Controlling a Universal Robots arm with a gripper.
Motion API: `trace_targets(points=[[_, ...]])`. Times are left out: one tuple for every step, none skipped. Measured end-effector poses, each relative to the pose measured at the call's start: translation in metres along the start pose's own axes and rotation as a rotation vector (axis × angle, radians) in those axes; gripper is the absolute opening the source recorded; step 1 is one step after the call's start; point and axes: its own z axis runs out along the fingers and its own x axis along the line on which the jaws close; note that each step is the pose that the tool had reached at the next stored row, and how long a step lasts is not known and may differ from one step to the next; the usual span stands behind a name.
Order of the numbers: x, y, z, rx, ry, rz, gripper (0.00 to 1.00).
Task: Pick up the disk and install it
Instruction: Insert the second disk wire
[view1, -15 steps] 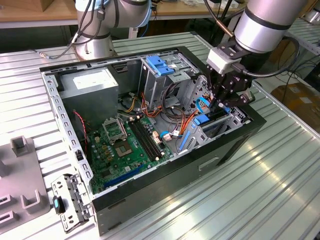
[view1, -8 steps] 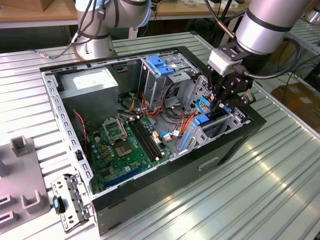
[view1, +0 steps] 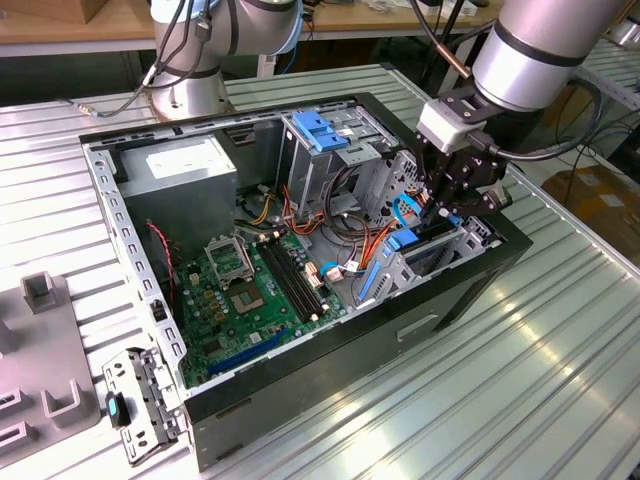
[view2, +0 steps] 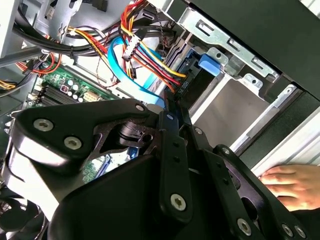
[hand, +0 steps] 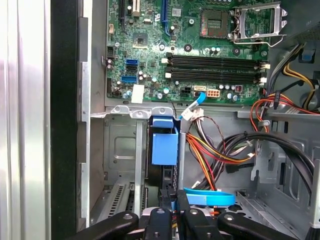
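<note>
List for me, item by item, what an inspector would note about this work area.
Surface: ribbed metal table carrying an open computer case.
Job's things: the disk, with blue rails, stands on edge in the drive bay at the case's end on the exterior view's right.
Clutter: grey brackets and a metal plate lie on the exterior view's left.
End effector: inside the case, right at the disk.
Cables: a coloured wire bundle and a flat blue cable run beside the bay.
Surroundings: a person's hand lies outside the case; a second arm's base stands behind.
</note>
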Motion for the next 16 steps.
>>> trace_targets(points=[[0.0004, 0.0000, 0.0004, 0.0000, -0.0019, 0.000, 0.16], [0.0007, 0.0001, 0.0007, 0.0001, -0.0041, 0.000, 0.16], [0.0009, 0.0001, 0.0009, 0.0001, -0.0062, 0.001, 0.16], [0.0012, 0.0001, 0.0012, 0.0002, -0.0086, 0.001, 0.16], [0.0015, 0.0001, 0.0015, 0.0003, -0.0109, 0.001, 0.16], [0.0020, 0.0001, 0.0021, 0.0004, -0.0139, 0.001, 0.16], [0.0023, 0.0002, 0.0025, 0.0004, -0.0160, 0.001, 0.16], [0.0028, 0.0002, 0.0030, 0.0005, -0.0188, 0.001, 0.16], [0.0033, 0.0002, 0.0036, 0.0006, -0.0210, 0.002, 0.16], [0.0038, 0.0002, 0.0045, 0.0006, -0.0229, 0.002, 0.16], [0.0042, 0.0004, 0.0057, 0.0007, -0.0243, 0.002, 0.16], [0.0048, 0.0005, 0.0069, 0.0006, -0.0251, 0.002, 0.16], [0.0055, 0.0005, 0.0073, 0.0006, -0.0262, 0.002, 0.16], [0.0057, 0.0005, 0.0074, 0.0007, -0.0267, 0.002, 0.16], [0.0057, 0.0005, 0.0076, 0.0007, -0.0271, 0.002, 0.16], [0.0057, 0.0005, 0.0077, 0.0008, -0.0274, 0.002, 0.16]])
